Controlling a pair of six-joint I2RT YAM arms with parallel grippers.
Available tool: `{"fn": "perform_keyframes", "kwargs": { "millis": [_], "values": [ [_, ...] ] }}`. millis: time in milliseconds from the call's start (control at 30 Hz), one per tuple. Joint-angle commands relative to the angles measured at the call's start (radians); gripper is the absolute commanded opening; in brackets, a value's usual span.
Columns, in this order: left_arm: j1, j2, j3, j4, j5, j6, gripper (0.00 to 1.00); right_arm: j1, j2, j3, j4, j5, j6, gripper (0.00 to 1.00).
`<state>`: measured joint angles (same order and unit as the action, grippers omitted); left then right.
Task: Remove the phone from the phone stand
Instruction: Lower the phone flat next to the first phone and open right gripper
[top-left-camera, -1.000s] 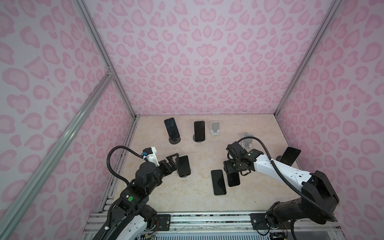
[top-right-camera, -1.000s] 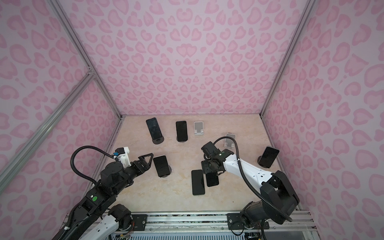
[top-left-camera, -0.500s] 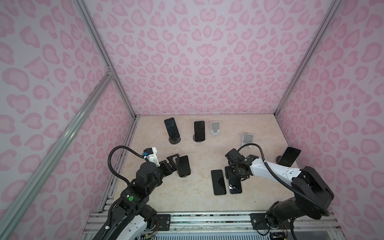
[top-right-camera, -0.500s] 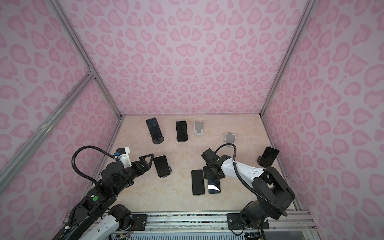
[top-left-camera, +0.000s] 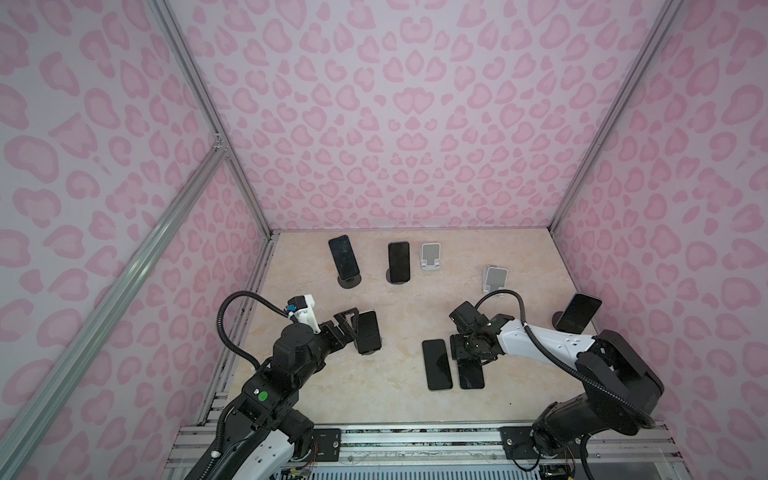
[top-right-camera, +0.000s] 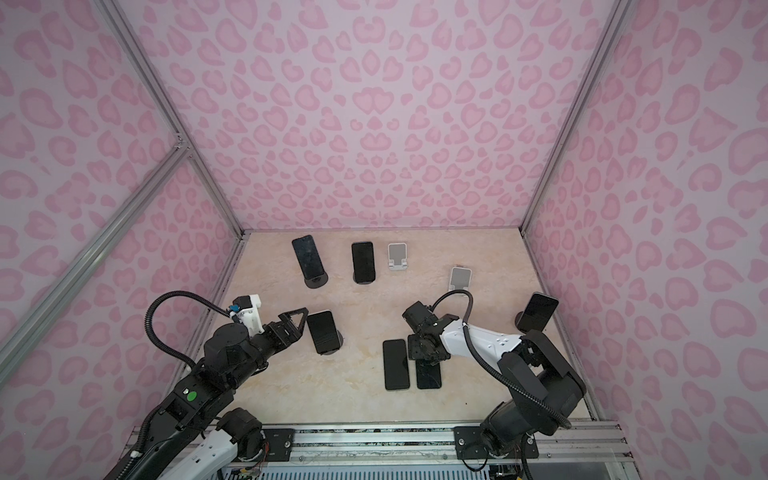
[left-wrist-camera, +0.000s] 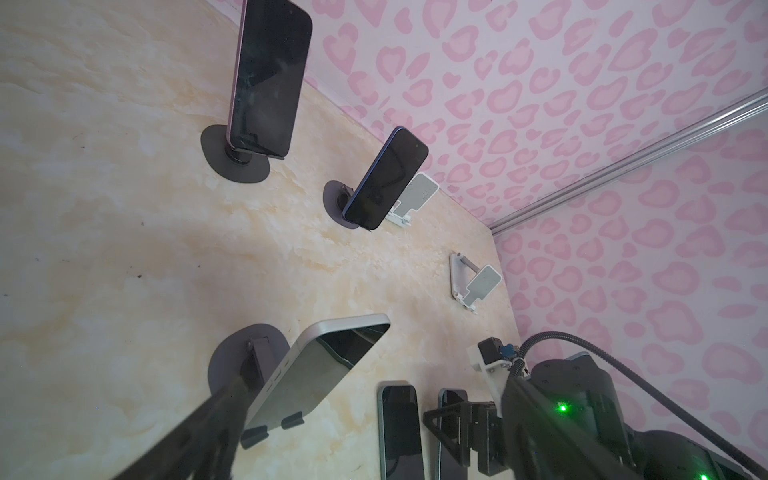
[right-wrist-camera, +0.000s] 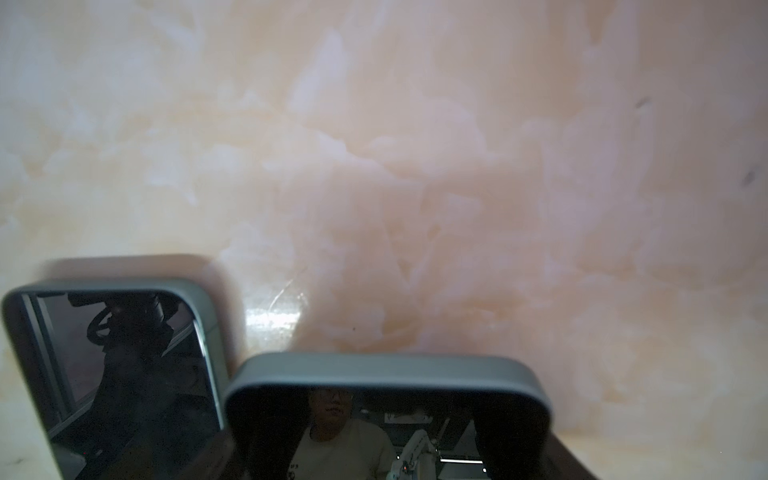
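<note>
Our left pincer (top-left-camera: 353, 326) spread just beside the silver-edged black phone (top-left-camera: 368, 331) on a round black stand (left-wrist-camera: 249, 345), our right pincer (top-left-camera: 472, 359) open over a grey-rimmed black phone (top-left-camera: 471, 377) flat on the beige marbled table (top-left-camera: 374, 395).

Four black-screened slab phones lean back on round dark disc stands (top-left-camera: 349, 282): the 11 o'clock phone (top-left-camera: 344, 257), the 12 o'clock phone (top-left-camera: 399, 261), the 3 o'clock phone (top-left-camera: 578, 312) and the silver-edged 9 o'clock phone (top-left-camera: 368, 330). Two white folding plastic stands, the 1 o'clock stand (top-left-camera: 430, 255) and the 2 o'clock stand (top-left-camera: 494, 277), stand bare. At 6 o'clock a flat dark phone (top-left-camera: 436, 370) lies screen-up. A grey-edged phone (top-left-camera: 471, 376) sits just beside it, parallel, its far end covered.
</note>
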<state>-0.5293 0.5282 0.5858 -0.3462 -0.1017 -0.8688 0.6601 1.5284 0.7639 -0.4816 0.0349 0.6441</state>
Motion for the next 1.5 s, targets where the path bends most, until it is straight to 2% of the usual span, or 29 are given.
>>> {"fn": "perform_keyframes", "kwargs": {
  "millis": [0, 367, 500, 1033, 1467],
  "values": [
    [0.0, 0.005, 0.022, -0.01, -0.007, 0.02, 0.98, 0.001, 0.02, -0.035, 0.057, -0.003, 0.041, 0.73],
    [0.0, 0.026, 0.038, -0.011, -0.01, 0.017, 0.98, 0.025, 0.032, -0.07, 0.112, -0.019, 0.057, 0.76],
    [0.002, 0.044, 0.057, -0.011, 0.0, 0.016, 0.98, 0.05, 0.042, -0.066, 0.096, 0.002, 0.063, 0.76],
    [0.001, 0.047, 0.048, -0.01, 0.001, 0.001, 0.98, 0.083, 0.013, -0.085, 0.074, -0.038, 0.095, 0.79],
    [0.001, 0.02, 0.058, -0.022, -0.006, 0.007, 0.98, 0.083, -0.037, -0.071, 0.019, -0.049, 0.093, 0.74]
  ]
}}
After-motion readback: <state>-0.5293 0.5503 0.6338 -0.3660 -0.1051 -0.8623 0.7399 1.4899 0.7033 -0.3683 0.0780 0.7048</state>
